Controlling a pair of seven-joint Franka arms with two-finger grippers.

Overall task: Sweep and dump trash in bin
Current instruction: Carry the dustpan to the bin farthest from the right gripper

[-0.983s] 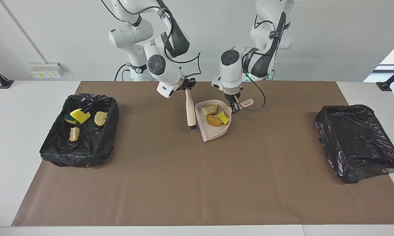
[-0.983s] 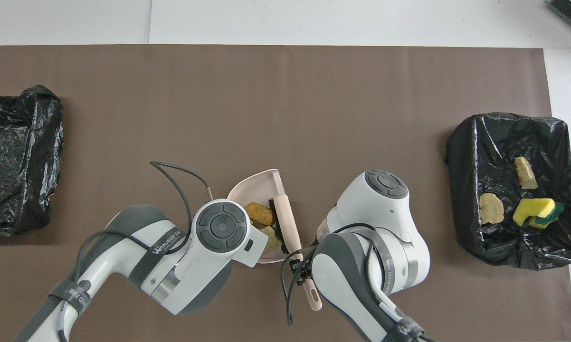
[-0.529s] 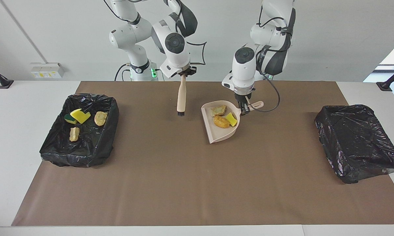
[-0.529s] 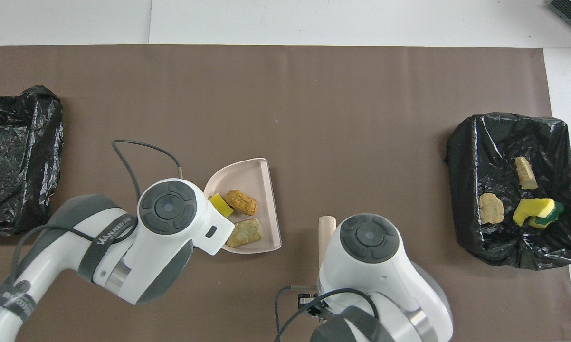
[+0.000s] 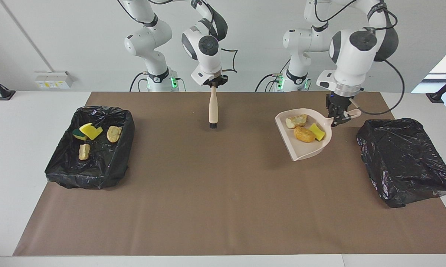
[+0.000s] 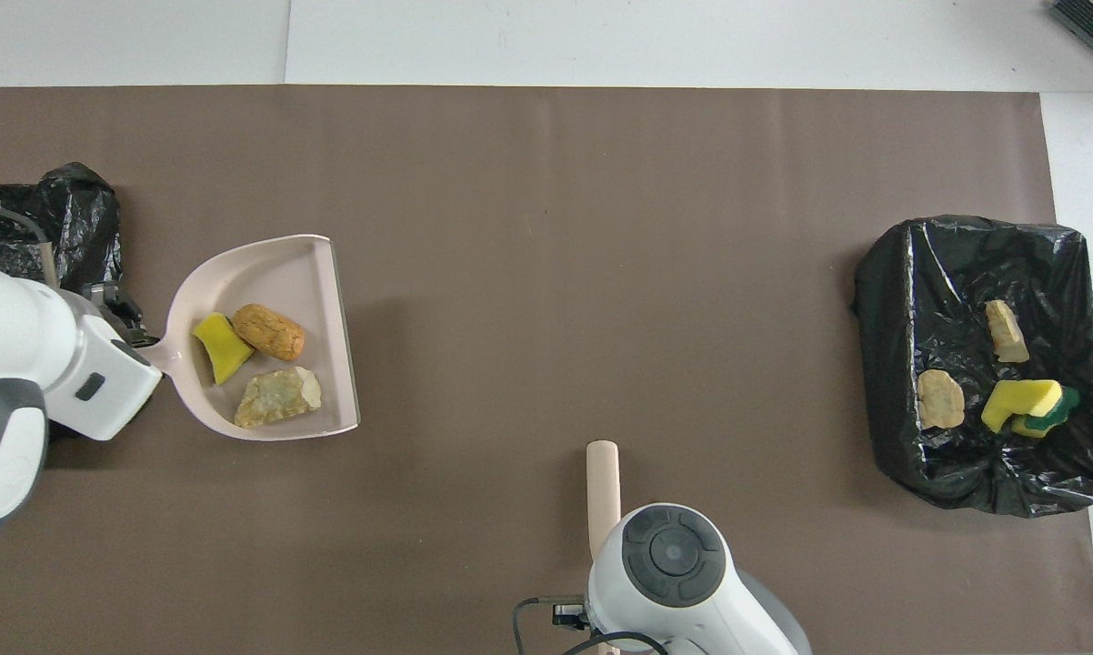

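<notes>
Still, your left gripper clamped the loaded dustpan by its handle beside the empty bin; tilting early could have spilled scraps. Your right gripper, closed on the brush, waited.

Dustpan w/ 3 scraps up by the empty bin.

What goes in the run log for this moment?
left tool: holds dustpan with three scraps beside empty bin | right tool: holds brush
</notes>
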